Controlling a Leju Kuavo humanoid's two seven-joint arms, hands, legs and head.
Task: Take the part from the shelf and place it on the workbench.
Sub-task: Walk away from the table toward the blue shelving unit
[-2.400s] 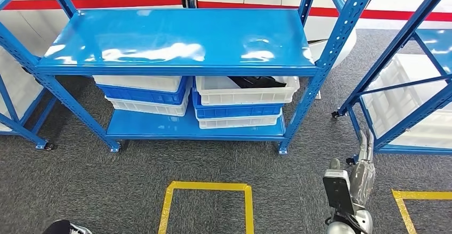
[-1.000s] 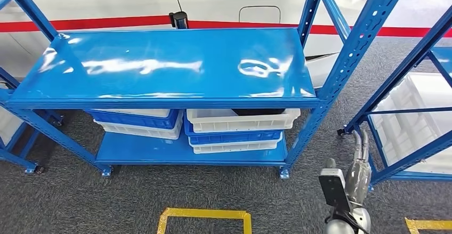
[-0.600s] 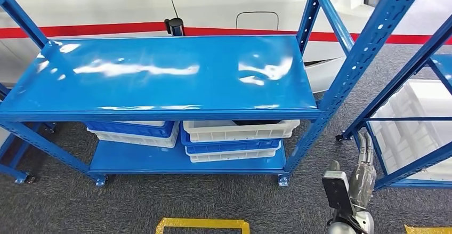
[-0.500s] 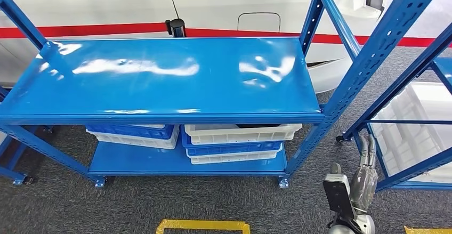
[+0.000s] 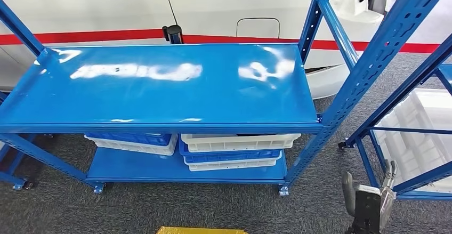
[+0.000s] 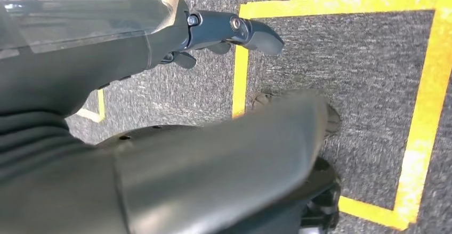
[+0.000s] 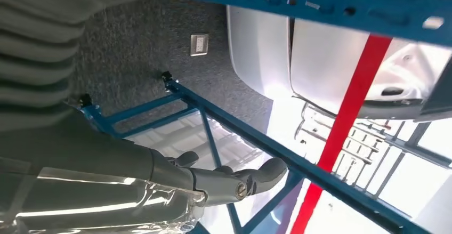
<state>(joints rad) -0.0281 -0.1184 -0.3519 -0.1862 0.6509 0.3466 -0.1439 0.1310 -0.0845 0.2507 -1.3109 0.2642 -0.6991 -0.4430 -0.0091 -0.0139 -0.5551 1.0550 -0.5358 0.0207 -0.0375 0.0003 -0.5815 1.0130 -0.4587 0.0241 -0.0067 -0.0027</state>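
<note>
Part low on the shelf, forward and left of the right hand.

Dark part barely visible inside the top white bin on the bottom tier, tucked under the blue deck; long axis not discernible. Right hand nearer, hanging by the shelf's right post, fingers loosely apart, holding nothing. Left hand over the taped floor, fingers likewise slack and empty.

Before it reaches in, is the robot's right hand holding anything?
No. The right hand hangs open beside the shelf, nothing in it.
</note>
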